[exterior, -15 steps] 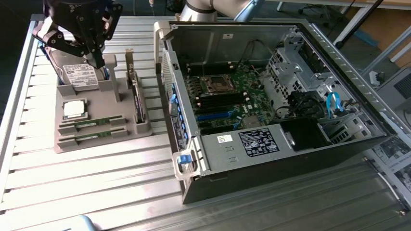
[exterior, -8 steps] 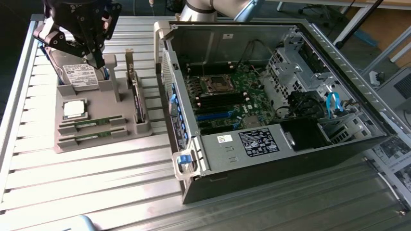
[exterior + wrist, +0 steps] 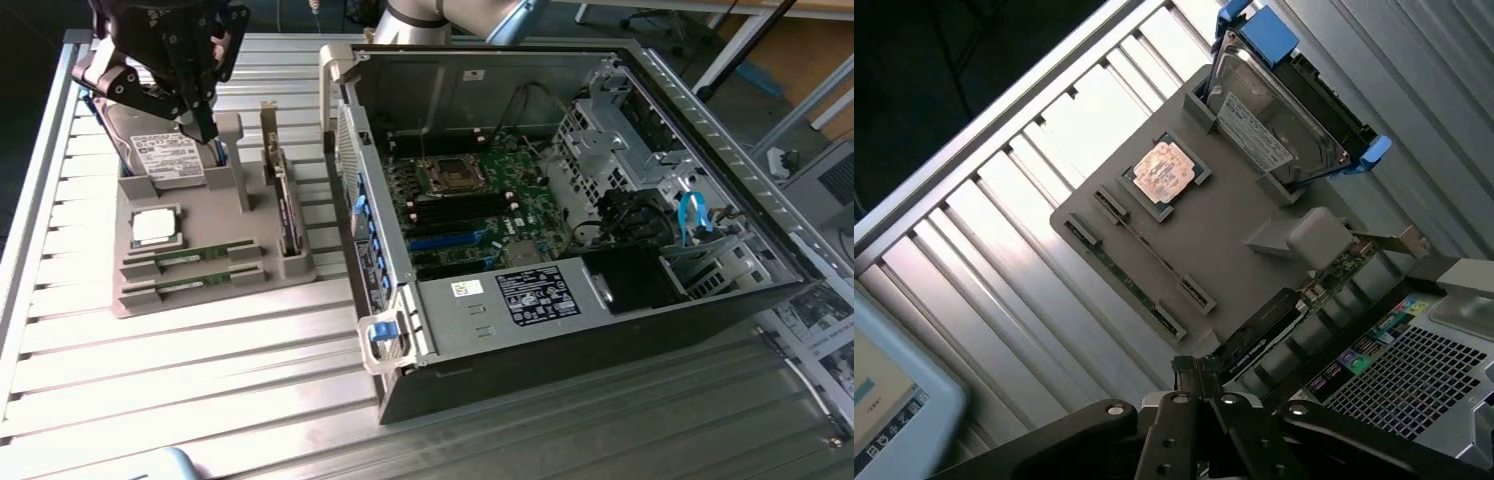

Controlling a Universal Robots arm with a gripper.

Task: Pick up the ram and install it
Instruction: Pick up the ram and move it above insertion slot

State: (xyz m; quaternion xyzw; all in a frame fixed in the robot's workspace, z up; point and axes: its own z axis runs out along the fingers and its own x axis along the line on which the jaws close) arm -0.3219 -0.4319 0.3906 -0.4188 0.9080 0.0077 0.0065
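Observation:
Two identical green ram sticks lie side by side in the slots of a grey holder tray (image 3: 254,270): one ram stick (image 3: 200,256) nearer the processor chip, its twin (image 3: 200,284) at the tray's front edge. In the wrist view they show as thin strips, the ram stick (image 3: 1152,250) and the twin (image 3: 1124,278). My gripper (image 3: 207,128) hangs high above the tray's back end, over the hard drive, well apart from both sticks. Its fingers (image 3: 1189,368) are shut together and hold nothing.
On the tray also sit a square silver processor (image 3: 155,226), a hard drive (image 3: 167,155) and an upright expansion card (image 3: 283,200). On the exterior view's right lies the opened PC case (image 3: 400,330) with its motherboard (image 3: 501,195) and memory slots (image 3: 461,212). All of it rests on a slatted metal table (image 3: 174,370).

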